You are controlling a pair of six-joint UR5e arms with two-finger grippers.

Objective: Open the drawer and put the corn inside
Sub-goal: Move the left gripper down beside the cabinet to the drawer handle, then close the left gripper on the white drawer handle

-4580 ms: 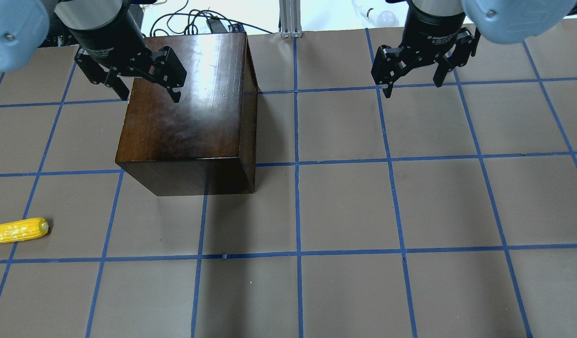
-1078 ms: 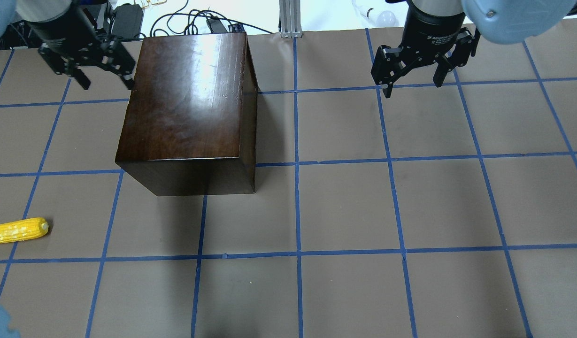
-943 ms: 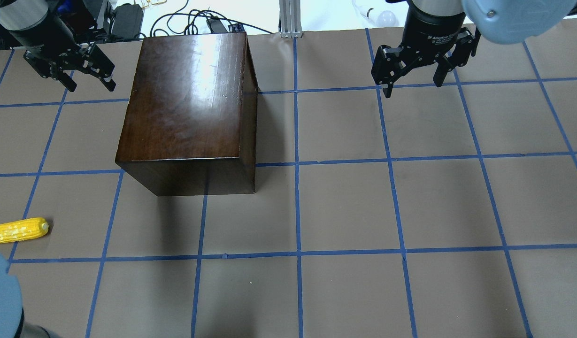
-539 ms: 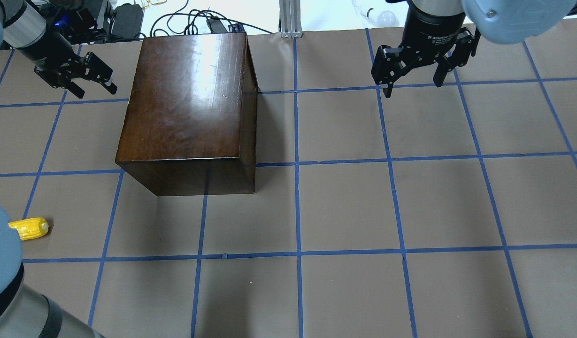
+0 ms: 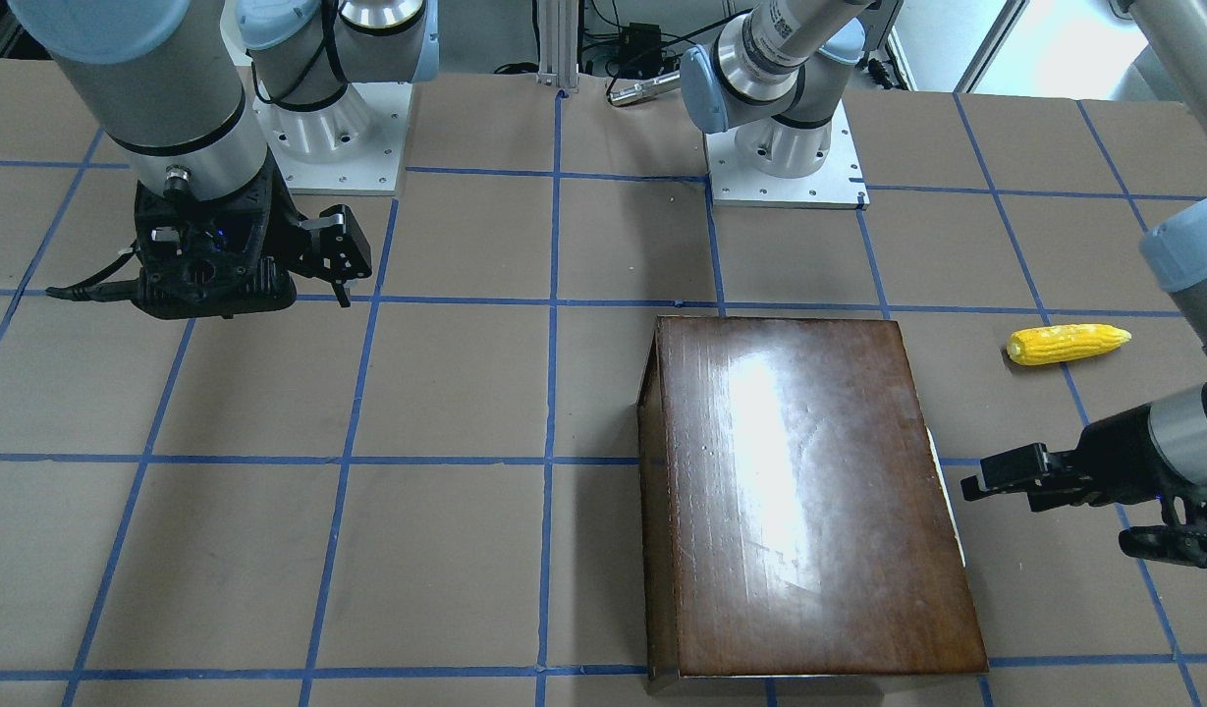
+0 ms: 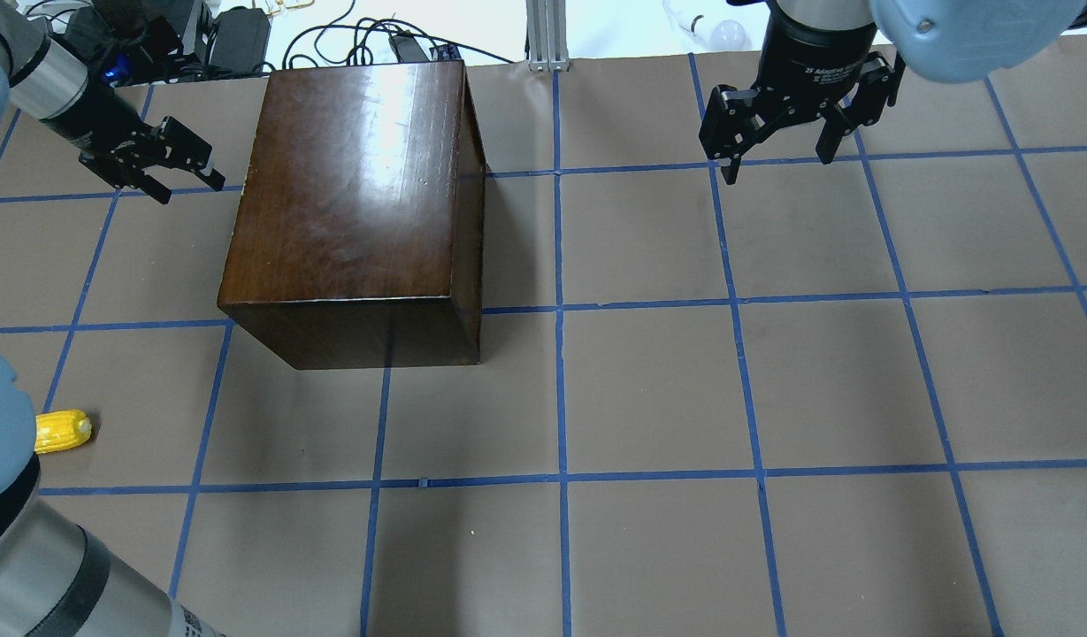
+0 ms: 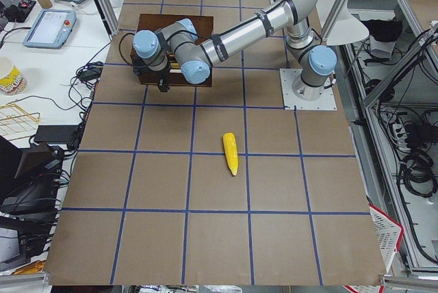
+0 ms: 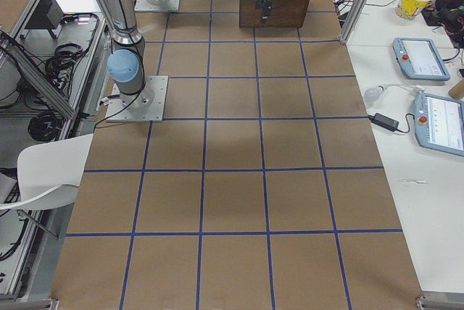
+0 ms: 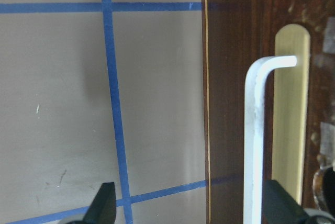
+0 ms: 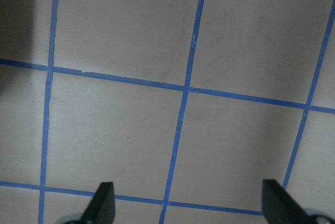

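Nothing done yet: drawer (image 9: pixel 230 103) looks shut, corn (image 6: pixel 64 431) at box's (image 6: pixel 357 186) eight o'clock, left gripper (image 6: pixel 189 188) spread wide facing handle (image 9: pixel 254 130), right gripper (image 6: pixel 780 168) spread too

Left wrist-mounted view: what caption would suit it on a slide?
Open left pincer facing the dark front of the drawer and its white handle.

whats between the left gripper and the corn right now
Nothing stands there: between the left gripper and the corn is only bare table crossed by blue tape, clearest in the front-facing view.
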